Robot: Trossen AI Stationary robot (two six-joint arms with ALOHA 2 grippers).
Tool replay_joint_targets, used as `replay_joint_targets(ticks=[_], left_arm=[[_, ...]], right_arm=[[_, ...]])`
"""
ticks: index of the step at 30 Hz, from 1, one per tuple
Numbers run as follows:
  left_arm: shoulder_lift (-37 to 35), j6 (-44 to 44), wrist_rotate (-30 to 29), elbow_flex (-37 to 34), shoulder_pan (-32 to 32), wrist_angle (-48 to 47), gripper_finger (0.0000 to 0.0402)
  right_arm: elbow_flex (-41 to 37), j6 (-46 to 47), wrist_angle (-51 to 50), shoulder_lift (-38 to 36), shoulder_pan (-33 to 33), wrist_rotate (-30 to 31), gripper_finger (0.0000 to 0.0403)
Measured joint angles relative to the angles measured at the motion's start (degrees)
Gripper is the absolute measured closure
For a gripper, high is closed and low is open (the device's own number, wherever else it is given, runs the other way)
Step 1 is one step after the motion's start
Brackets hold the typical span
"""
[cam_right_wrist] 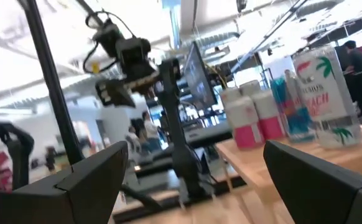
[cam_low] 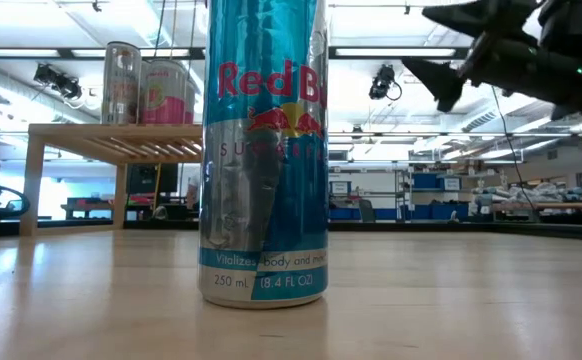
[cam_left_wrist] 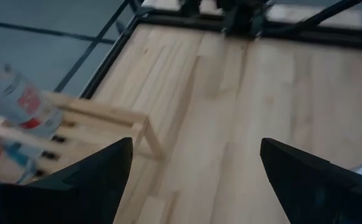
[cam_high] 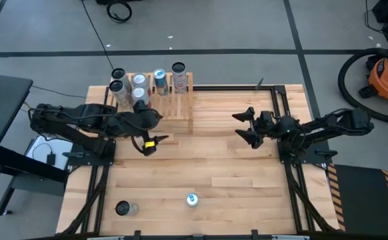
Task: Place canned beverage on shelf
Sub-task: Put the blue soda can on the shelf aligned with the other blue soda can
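A slim blue-and-silver can [cam_high: 192,199] is seen upright near the table's [cam_high: 234,167] front edge, well apart from both arms. The pale slatted shelf [cam_high: 177,100] (already carrying several cans [cam_high: 159,80]) sits at the far left corner. Bare planks lie between. The left gripper [cam_high: 147,143], beside the shelf, and the right gripper [cam_high: 244,127] are held wide, empty

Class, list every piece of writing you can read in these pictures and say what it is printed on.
"Red B", cut off: blue and silver can, low view.
"Vitalizes body and mind", "250 mL", "8.4 FL OZ": the same can's foot.
"PEACH", partly readable: white can with palm trees, right wrist view.
Cans on the shelf: print too small or blurred to read.
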Motion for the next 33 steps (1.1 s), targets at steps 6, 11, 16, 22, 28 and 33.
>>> replay_joint_targets(ticks=[6,11,16,22,28,33], left_arm=[[0.0,1.5,1.0,0.0,-0.1,3.0,0.0042],[0.0,2.9,1.0,0.0,-0.3,1.5,0.0042],[0.0,2.8,0.8,0.0,-0.2,1.8,0.0042],[-0.4,2.7,0.8,0.0,0.1,1.8,0.0042],[-0.4,1.1,0.7,0.0,0.2,1.8,0.0042],[-0.4,-0.5,0.7,0.0,0.1,1.9,0.0042]], right_arm=[[3.4,6.0,0.0,0.0,0.3,-3.1,0.0017],[5.5,4.7,-3.2,0.0,2.7,-5.9,0.0017],[7.5,0.5,-9.1,0.0,7.6,-6.0,0.0022],[11.4,-3.3,-20.9,0.0,14.8,2.3,0.0029],[14.1,-6.9,-23.6,0.0,18.7,15.5,0.003],[14.3,-3.7,-24.2,0.0,18.9,21.1,0.003]])
